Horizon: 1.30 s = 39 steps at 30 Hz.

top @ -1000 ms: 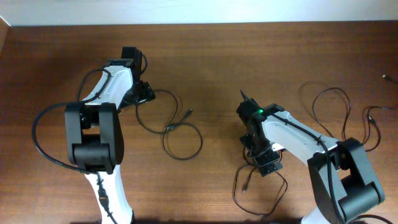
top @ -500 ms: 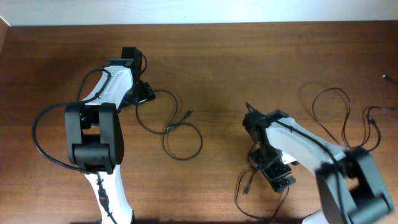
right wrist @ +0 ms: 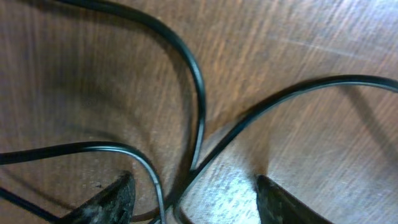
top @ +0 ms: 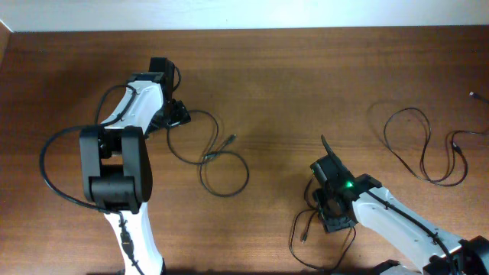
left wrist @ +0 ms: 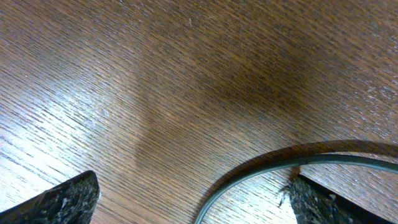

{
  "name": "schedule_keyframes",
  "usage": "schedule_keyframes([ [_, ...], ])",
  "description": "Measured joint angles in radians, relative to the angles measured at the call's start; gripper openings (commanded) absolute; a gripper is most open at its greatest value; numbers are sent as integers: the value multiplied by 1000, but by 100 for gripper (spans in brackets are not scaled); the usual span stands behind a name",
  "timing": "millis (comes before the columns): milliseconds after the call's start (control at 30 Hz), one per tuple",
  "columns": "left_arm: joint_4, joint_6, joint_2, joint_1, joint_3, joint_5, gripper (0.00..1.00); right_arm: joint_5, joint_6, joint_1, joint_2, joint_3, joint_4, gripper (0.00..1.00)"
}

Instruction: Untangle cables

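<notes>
Several thin black cables lie on the brown table. One cable (top: 231,139) loops at centre left. My left gripper (top: 177,114) is open at this cable's far end. In the left wrist view the cable (left wrist: 280,165) arcs between the open fingertips (left wrist: 68,199), low over the wood. A second cable tangle (top: 304,234) lies at the front right. My right gripper (top: 334,216) is open just above it. In the right wrist view several crossing strands (right wrist: 198,106) run between the spread fingertips (right wrist: 109,202). A third cable (top: 456,143) loops at the far right.
The left arm's thick black wiring (top: 47,164) bows out at the left. A small dark object (top: 474,95) lies near the table's right edge. The table's back edge (top: 244,30) meets a white wall.
My right arm has drawn back towards the front right, and its gripper has slid a little right and forward over the front tangle. The left arm and its cable have not moved.
</notes>
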<state>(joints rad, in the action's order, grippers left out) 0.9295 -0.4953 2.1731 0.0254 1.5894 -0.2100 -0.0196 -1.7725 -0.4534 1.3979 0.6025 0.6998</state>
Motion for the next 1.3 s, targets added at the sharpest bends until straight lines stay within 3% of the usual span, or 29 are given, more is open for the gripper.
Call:
schedule_keyframes([
  [33, 0, 0, 0, 0, 0, 0, 99, 1, -8, 0, 3, 0, -2, 41],
  [100, 0, 0, 0, 0, 0, 0, 99, 0, -17, 0, 18, 5, -1, 4],
  [233, 0, 0, 0, 0, 0, 0, 99, 5, 13, 0, 51, 23, -91, 4],
  [333, 0, 0, 0, 0, 0, 0, 99, 28, 169, 0, 58, 30, -145, 4],
  [467, 0, 0, 0, 0, 0, 0, 99, -79, 818, 0, 63, 211, -118, 4],
  [533, 0, 0, 1, 0, 1, 0, 99, -224, 1116, 0, 56, 439, -101, 4],
  [633, 0, 0, 1, 0, 1, 0, 99, -301, 1363, 0, 31, 656, -83, 4],
  [767, 0, 0, 1, 0, 1, 0, 99, -58, 1455, 5, 34, 674, 4, 4],
  [867, 0, 0, 1, 0, 1, 0, 99, 19, 1490, 45, 39, 678, 3, 4],
  [967, 0, 0, 1, 0, 1, 0, 99, 93, 1523, 139, 49, 792, 121, 4],
  [1100, 0, 0, 1, 0, 1, 0, 99, 140, 1542, 296, 50, 961, 283, 4],
  [1300, 0, 0, 1, 0, 1, 0, 99, 85, 1609, 279, 85, 964, 319, 4],
])
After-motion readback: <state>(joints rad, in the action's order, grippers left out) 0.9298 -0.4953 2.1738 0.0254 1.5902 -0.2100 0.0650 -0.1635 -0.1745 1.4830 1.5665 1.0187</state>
